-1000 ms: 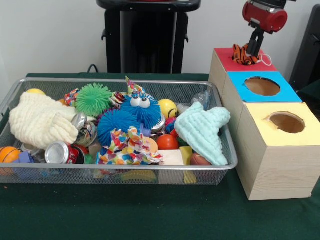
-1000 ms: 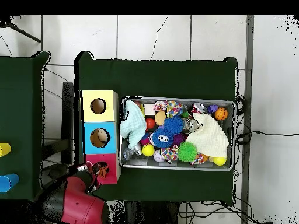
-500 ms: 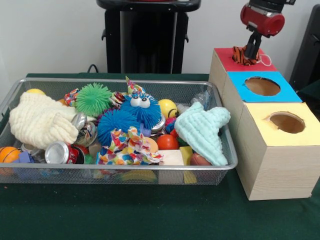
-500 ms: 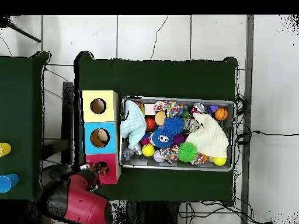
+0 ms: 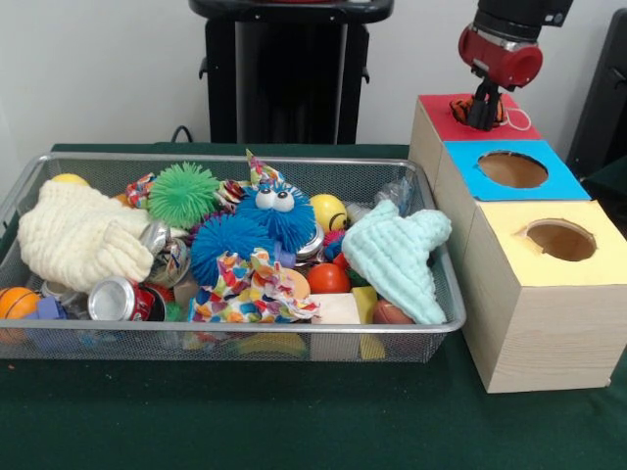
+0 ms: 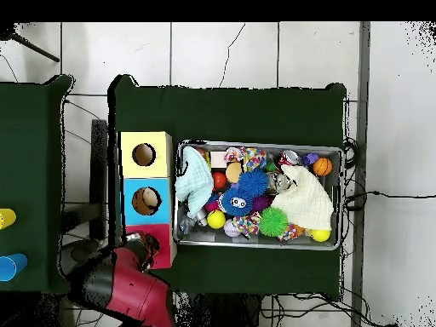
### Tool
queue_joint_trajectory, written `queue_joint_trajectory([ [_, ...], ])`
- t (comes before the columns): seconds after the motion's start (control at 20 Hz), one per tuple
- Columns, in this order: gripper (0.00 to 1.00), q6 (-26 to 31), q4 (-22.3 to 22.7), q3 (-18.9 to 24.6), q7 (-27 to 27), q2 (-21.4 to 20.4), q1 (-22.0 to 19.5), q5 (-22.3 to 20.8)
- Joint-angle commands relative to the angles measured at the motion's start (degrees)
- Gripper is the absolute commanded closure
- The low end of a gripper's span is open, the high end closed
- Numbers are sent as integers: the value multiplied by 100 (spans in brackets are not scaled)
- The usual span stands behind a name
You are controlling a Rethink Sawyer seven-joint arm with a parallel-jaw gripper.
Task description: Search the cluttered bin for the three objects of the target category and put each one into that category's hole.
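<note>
The box tops run red (image 5: 443,116), blue (image 5: 468,163) and yellow (image 5: 509,220); the table cloth (image 5: 294,421) is dark green, one towel (image 5: 397,257) mint, another towel (image 5: 78,235) cream.

A green-clothed table (image 5: 294,421) carries two things, set side by side – a wire bin (image 5: 235,345) heaped with toys, and a wooden box row (image 5: 549,333) with red, blue and yellow tops – the row just beside the bin's end

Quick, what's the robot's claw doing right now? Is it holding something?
Gripper: down at the red box's hole, with the orange striped toy right around it; open or shut cannot be told.
</note>
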Motion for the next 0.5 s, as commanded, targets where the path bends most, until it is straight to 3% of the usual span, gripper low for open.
queue_joint_trajectory([
  [0.05, 100, -755, 402, 1190, 790, 755, -500, -143],
  [0.35, 100, -656, 545, 1309, 691, 488, -611, -220],
  [0.5, 100, -277, 648, 1427, 622, 250, -676, -143],
])
